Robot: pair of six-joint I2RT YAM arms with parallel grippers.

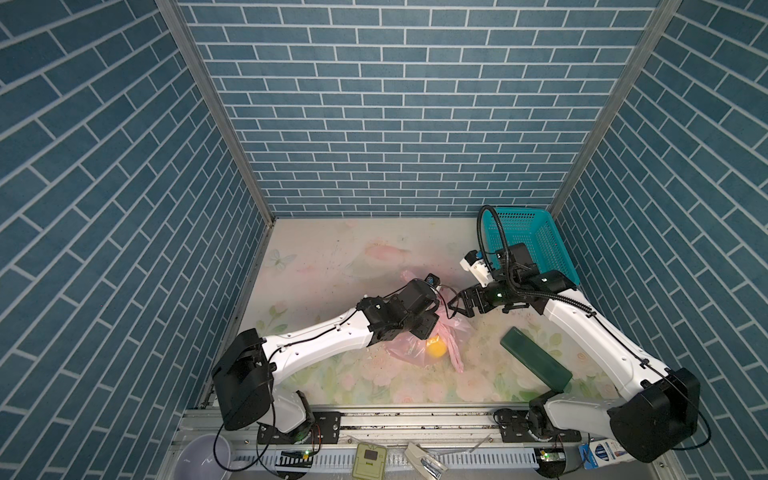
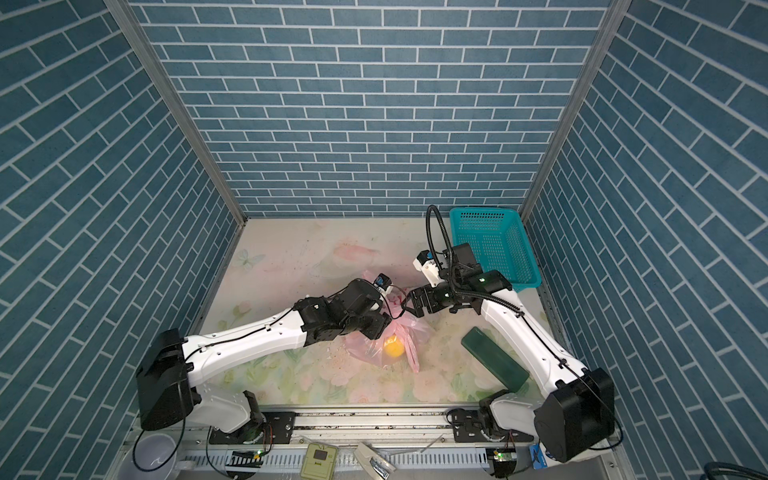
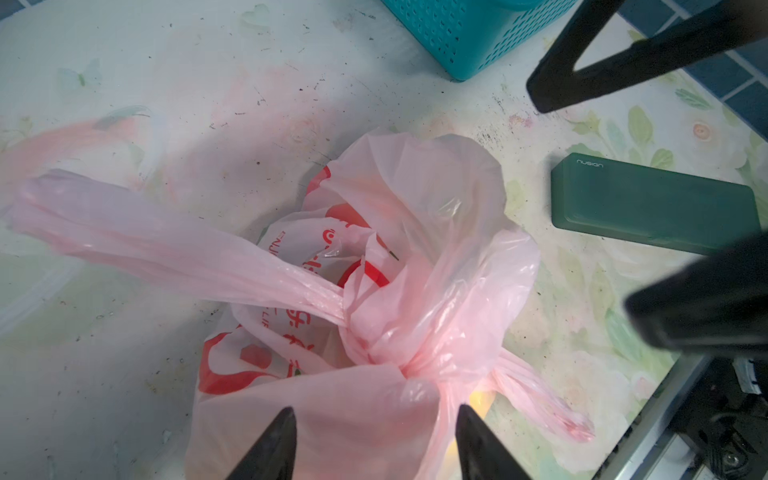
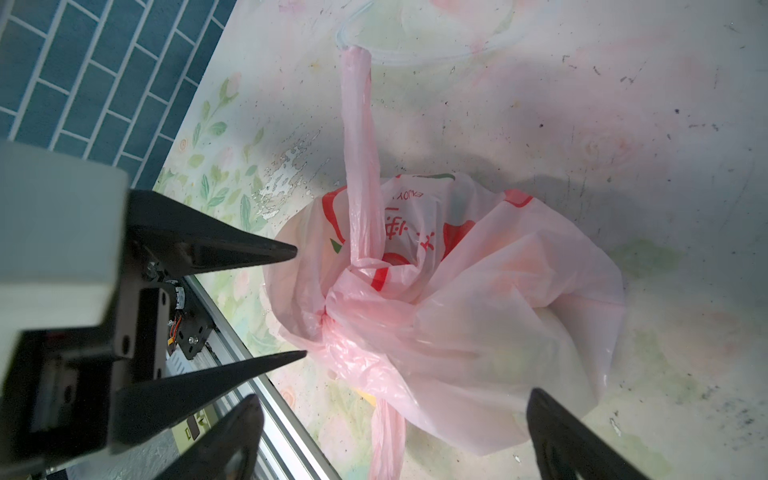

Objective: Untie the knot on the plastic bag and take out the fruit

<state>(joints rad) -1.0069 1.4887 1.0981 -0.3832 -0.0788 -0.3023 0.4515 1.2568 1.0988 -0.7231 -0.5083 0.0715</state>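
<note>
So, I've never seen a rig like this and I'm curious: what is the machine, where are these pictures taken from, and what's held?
Two robot arms with pincer grippers. Two pictures look down from overhead; two come from cameras on the wrists. On the floral table lie a knotted pink plastic bag, a yellow fruit showing through it, a teal basket and a dark green box. The left gripper and right gripper both stand open by the knot; neither holds anything.
</note>
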